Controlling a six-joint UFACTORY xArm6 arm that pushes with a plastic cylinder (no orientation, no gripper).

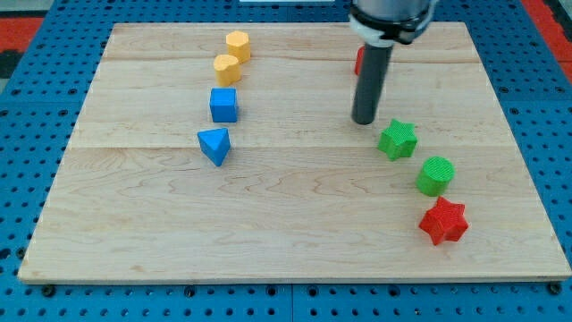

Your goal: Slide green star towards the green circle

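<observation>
The green star [397, 139] lies on the wooden board at the view's right of centre. The green circle [436, 175] sits just below and to the right of it, a small gap between them. My tip [364, 121] rests on the board just up and to the left of the green star, close to it but apart. The rod rises from the tip to the view's top.
A red star [443, 221] lies below the green circle. A red block [358, 61] is partly hidden behind the rod. A blue cube [223, 105], a blue triangle [214, 145] and two yellow blocks [237, 45] [227, 69] stand at left of centre.
</observation>
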